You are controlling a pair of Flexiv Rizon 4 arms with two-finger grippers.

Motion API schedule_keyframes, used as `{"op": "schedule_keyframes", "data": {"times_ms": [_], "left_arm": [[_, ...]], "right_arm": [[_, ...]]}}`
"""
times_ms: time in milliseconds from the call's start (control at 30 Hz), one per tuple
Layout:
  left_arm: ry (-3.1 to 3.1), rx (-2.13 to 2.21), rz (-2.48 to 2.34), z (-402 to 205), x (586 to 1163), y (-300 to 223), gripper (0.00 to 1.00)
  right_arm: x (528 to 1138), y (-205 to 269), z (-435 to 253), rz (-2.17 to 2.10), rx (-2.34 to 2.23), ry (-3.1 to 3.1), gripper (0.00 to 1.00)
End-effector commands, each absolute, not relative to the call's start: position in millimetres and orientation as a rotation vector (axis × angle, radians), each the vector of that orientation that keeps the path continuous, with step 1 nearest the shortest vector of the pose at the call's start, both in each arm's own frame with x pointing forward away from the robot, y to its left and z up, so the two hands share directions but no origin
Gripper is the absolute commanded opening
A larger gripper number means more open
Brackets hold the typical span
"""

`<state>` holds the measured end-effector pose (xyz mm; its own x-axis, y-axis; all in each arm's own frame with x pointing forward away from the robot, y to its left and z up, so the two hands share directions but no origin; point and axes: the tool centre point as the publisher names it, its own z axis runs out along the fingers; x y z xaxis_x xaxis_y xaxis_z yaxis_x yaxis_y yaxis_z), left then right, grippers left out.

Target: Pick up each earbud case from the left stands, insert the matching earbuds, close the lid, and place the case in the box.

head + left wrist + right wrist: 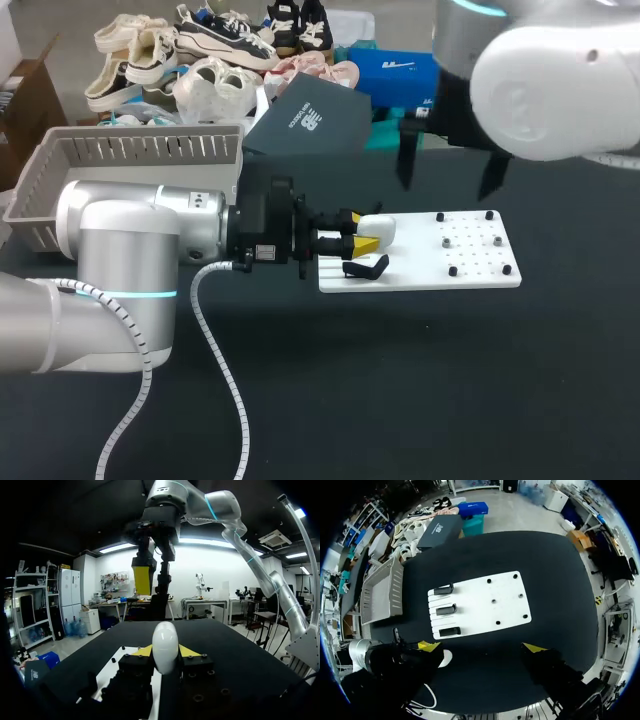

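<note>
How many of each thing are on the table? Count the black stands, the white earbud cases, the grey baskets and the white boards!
black stands: 3
white earbud case: 1
grey basket: 1
white board: 1
Total: 6

The black table (400,390) (520,555) carries two items directly. A flat white board (420,277) (475,615) lies near the table's middle, its long sides parallel to the near edge. A grey slatted box (150,150) (380,592) stands at the far left corner, well apart from the board.
</note>
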<state>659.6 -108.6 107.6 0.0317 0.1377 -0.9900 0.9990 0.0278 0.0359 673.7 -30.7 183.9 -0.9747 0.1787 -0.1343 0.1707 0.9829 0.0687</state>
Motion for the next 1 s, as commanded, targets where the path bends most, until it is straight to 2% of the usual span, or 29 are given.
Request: {"op": "schedule_keyframes", "data": {"times_ms": [33,333,667,1000], "left_arm": [[1.299,1.300,-1.090,108,659,-109,0.00],[1.349,1.285,-1.035,114,659,-99,0.00],[1.429,1.226,-0.876,135,648,-73,0.00],[1.614,1.119,-0.653,132,645,-22,0.00]], "right_arm": [[649,-52,200,0.138,0.166,2.927,1.00],[635,-71,207,0.117,-0.097,2.921,1.00],[638,-82,199,0.113,-0.129,2.932,1.00],[638,-82,199,0.113,-0.129,2.932,1.00]]}}
